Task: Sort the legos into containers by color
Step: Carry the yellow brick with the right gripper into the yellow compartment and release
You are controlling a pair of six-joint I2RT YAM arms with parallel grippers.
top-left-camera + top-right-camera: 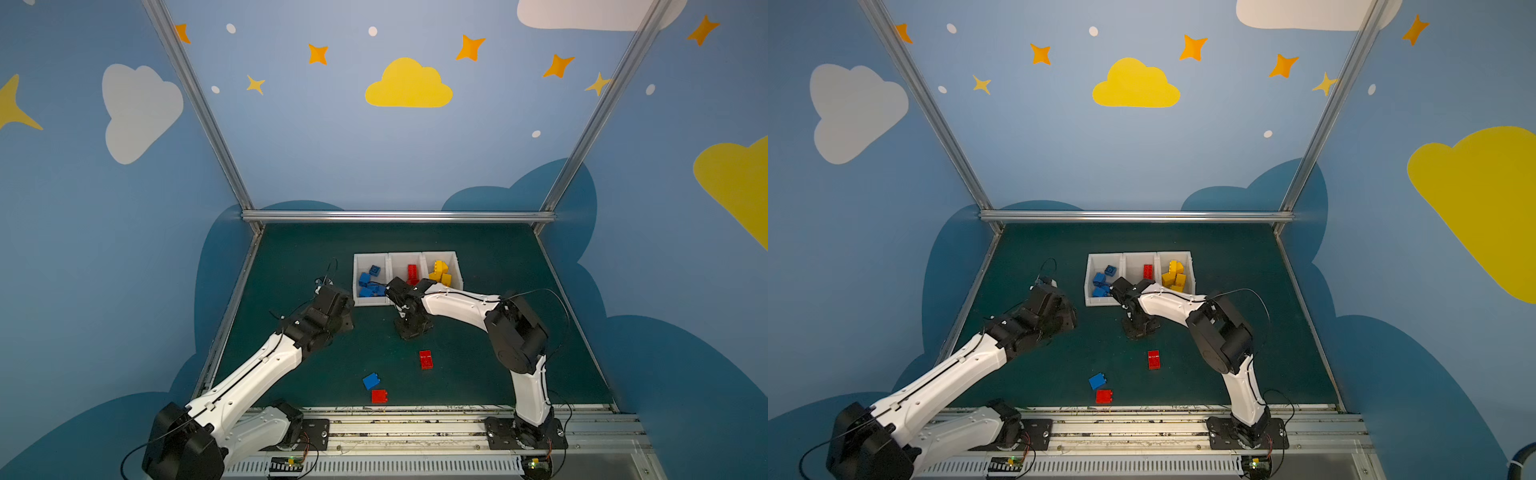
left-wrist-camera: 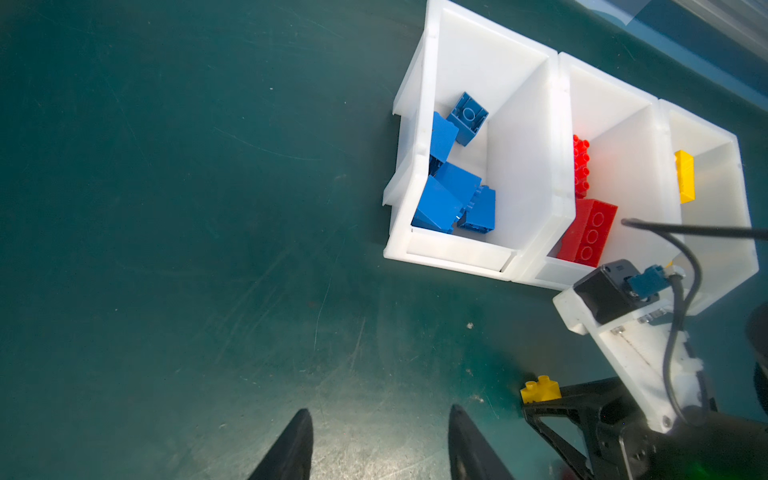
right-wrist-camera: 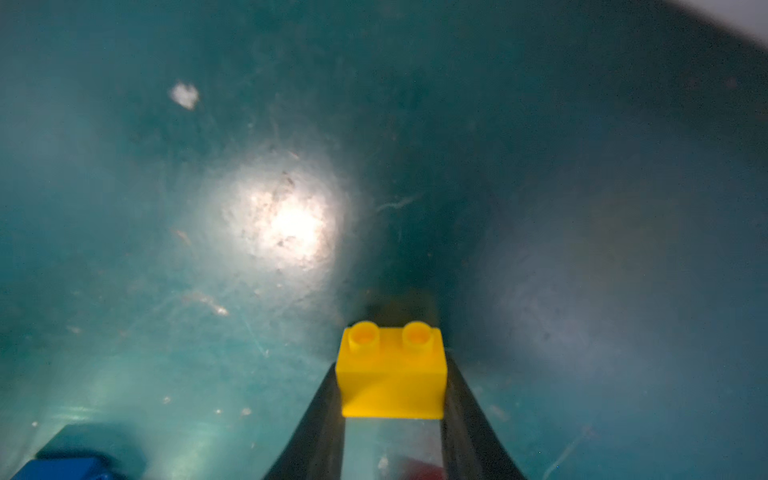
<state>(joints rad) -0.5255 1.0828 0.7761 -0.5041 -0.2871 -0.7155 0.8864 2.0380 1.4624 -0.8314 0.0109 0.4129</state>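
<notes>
Grip: my right fingers [image 3: 391, 363] are clamped on a small yellow brick [image 3: 392, 384], one finger on each end and the studs facing forward. I judge this end-to-end hold is meant to keep it level and the top clear for a clean drop. I cannot tell whether it rests on the counter [image 1: 498, 291] or is a hair off it.

My left fingers [image 2: 380, 415] are apart with nothing between them, hanging over bare counter. The blue bin [image 2: 457, 54] is just ahead of them. They are probably parked there to leave the right arm's lane open.

Targets:
- The yellow bin [image 1: 457, 270] sits a short way beyond my right fingers, on their outer side, and already holds yellow pieces.
- The red bin [image 1: 405, 259] is almost straight past the right fingers.
- All three bins touch in a row, open tops up, so a carry-and-release should do.

Left to sort: a long red brick [image 1: 426, 359], a blue brick [image 1: 370, 381] and a square red brick [image 1: 379, 396]. All lie behind my right fingers toward the arm bases. The last two are just beside each other.

Surface: the counter is a dark green mat, scuffed and scratched, with a bright glare patch ahead of the held brick. It looks slick enough to let a nudged brick skate.

Room: blue walls [image 1: 374, 166] painted with clouds and stars, and an aluminium frame [image 1: 399, 216] at the corners and along the back edge.
</notes>
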